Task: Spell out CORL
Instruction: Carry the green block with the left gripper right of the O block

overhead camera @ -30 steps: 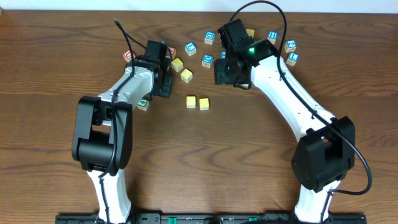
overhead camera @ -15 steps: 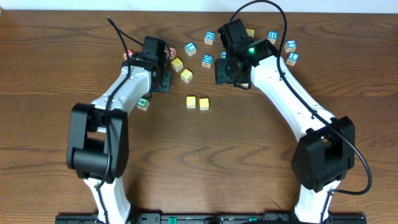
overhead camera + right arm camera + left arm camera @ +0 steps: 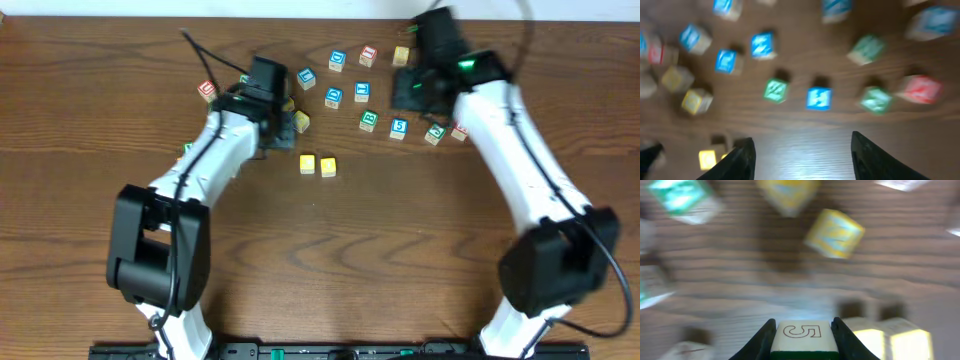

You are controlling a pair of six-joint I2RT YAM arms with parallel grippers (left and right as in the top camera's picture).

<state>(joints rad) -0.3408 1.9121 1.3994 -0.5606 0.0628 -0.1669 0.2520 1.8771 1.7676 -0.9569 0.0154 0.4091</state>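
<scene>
Two yellow blocks (image 3: 317, 165) lie side by side at mid-table; they also show in the left wrist view (image 3: 890, 340). My left gripper (image 3: 277, 127) hovers just behind and left of them, shut on a green-topped block with a white side (image 3: 802, 337) that bears an outlined character like a 5. That block is hidden in the overhead view. My right gripper (image 3: 417, 91) is open and empty above the far right of the table; its fingers (image 3: 802, 155) frame bare wood. Both wrist views are motion-blurred.
Loose letter blocks are scattered along the back: blue ones (image 3: 334, 97), a green one (image 3: 368, 121), a blue one (image 3: 399, 127), a red one (image 3: 459, 131), a yellow one (image 3: 300, 121) beside my left gripper, and a red one (image 3: 207, 90) at far left.
My right arm has swung right and back, uncovering several blocks beneath it. My left arm has moved right toward the yellow pair, carrying its block.
</scene>
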